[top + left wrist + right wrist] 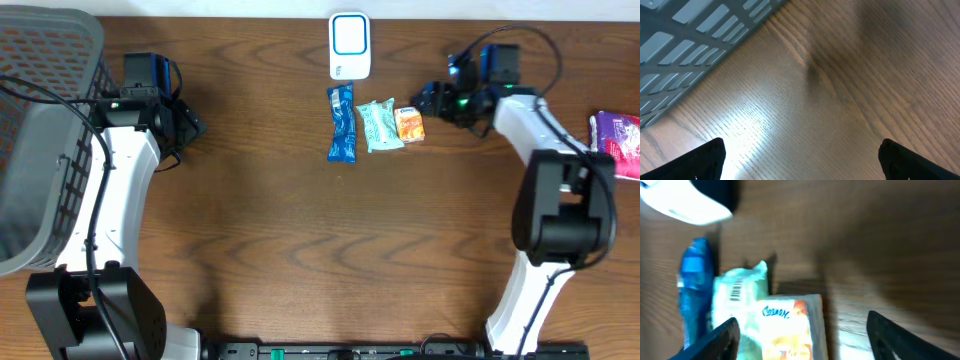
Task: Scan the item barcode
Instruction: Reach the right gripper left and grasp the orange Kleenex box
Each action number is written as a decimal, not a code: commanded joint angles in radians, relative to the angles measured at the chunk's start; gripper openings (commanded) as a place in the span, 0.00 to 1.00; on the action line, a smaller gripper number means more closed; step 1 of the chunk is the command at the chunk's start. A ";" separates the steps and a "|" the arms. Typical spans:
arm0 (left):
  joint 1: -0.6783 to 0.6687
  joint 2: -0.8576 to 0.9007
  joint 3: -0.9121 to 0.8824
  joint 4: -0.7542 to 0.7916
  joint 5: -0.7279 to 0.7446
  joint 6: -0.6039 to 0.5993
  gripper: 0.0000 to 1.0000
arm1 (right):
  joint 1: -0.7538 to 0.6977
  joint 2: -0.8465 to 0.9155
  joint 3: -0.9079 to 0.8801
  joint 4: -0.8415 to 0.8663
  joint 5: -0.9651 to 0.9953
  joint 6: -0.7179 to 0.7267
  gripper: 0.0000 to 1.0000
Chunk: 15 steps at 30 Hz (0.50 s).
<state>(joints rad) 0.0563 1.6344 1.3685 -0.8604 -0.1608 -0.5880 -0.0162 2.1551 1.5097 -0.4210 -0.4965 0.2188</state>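
1. A dark wood-grain desk (300, 230) carries the work; a grey mesh basket (40, 130) stands at its left edge and a pink packet (620, 140) lies at the far right.
2. A white barcode scanner (350, 46) sits at the top centre. Just below it, three items lie in a row: a blue wrapper (341, 123), a pale green packet (379, 125) and an orange tissue pack (409, 123).
3. The right gripper (800, 340) is positioned over the tissue pack, jaws spread and nothing held; the pack lies between them in the wrist view.
4. The left gripper (800, 160) is parked beside the basket, jaws spread wide over bare desk.
5. Handling judgement: the tissue pack is judged light, soft and film-wrapped, hence slippery and compressible. A grasp across the short sides is advised, leaving the barcode face uncovered. A barcode is visible on the green packet; none can be made out on the tissue pack.
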 commanded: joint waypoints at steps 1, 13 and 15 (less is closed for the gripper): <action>0.002 0.004 0.000 -0.003 -0.012 -0.012 0.98 | 0.015 0.037 -0.005 -0.003 0.080 0.059 0.70; 0.002 0.004 0.000 -0.003 -0.012 -0.012 0.98 | 0.016 0.097 -0.005 -0.055 -0.058 0.075 0.62; 0.002 0.004 0.000 -0.003 -0.012 -0.012 0.98 | 0.016 0.097 -0.005 -0.078 -0.076 0.071 0.63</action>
<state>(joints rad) 0.0563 1.6344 1.3685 -0.8600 -0.1604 -0.5880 -0.0032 2.2009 1.5192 -0.4664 -0.5362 0.2783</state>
